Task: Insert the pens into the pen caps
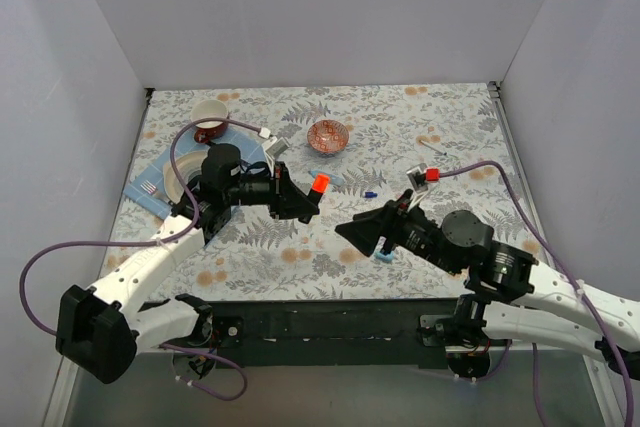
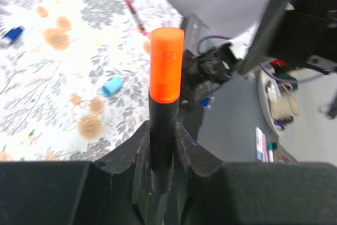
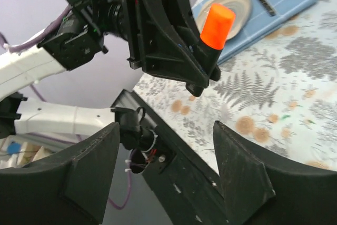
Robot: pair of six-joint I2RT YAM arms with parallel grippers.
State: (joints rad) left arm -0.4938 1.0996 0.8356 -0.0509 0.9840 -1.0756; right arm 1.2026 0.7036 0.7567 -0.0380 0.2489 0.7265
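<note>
My left gripper [image 1: 303, 199] is shut on the stubby black marker [image 2: 160, 140] and holds it above the table, its orange end [image 1: 320, 184] pointing towards the back of the table. The orange end looks like a cap [image 2: 166, 64] seated on the barrel; it also shows in the right wrist view [image 3: 217, 25]. My right gripper [image 1: 357, 232] is open and empty, facing the marker a short way off, its fingers [image 3: 239, 167] wide apart. A light blue cap [image 2: 111, 86], a tiny dark blue cap [image 2: 13, 33] and a thin magenta pen [image 2: 134, 13] lie on the table. The light blue pen lies on the table just behind the marker.
A red patterned bowl [image 1: 328, 135] and a mug [image 1: 210, 119] stand at the back. A blue mat [image 1: 150, 187] with a plate and dark cutlery lies at the left, under the left arm. White walls close in three sides.
</note>
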